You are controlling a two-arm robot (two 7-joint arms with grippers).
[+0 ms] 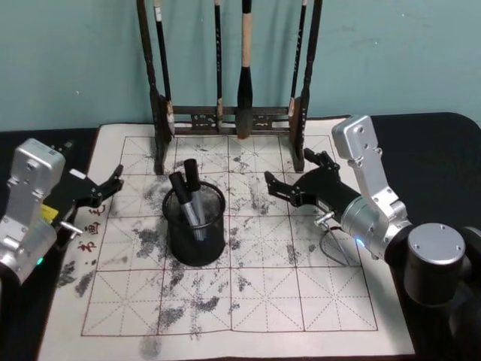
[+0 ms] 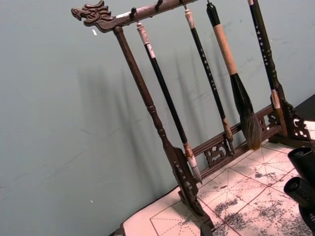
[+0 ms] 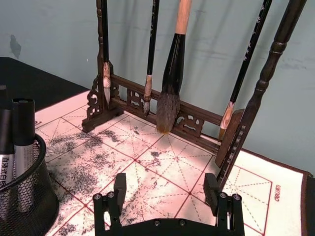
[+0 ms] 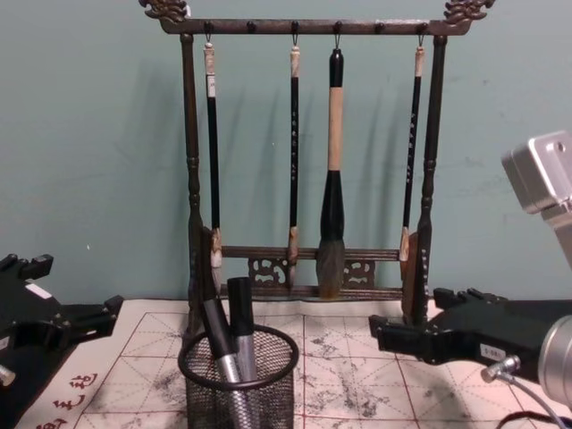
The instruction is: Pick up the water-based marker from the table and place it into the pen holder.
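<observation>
The right gripper (image 1: 289, 179) reaches in low over the gridded mat (image 1: 301, 301), just right of the pen holder (image 1: 195, 232) and apart from it, its fingers spread wide and holding nothing. The left gripper (image 1: 113, 180) hangs at the mat's left edge, fingers also parted and empty as far as the head view shows. Two markers (image 1: 188, 197) stand tilted in the pen holder, caps up, in front of the brush rack (image 4: 304, 259).
</observation>
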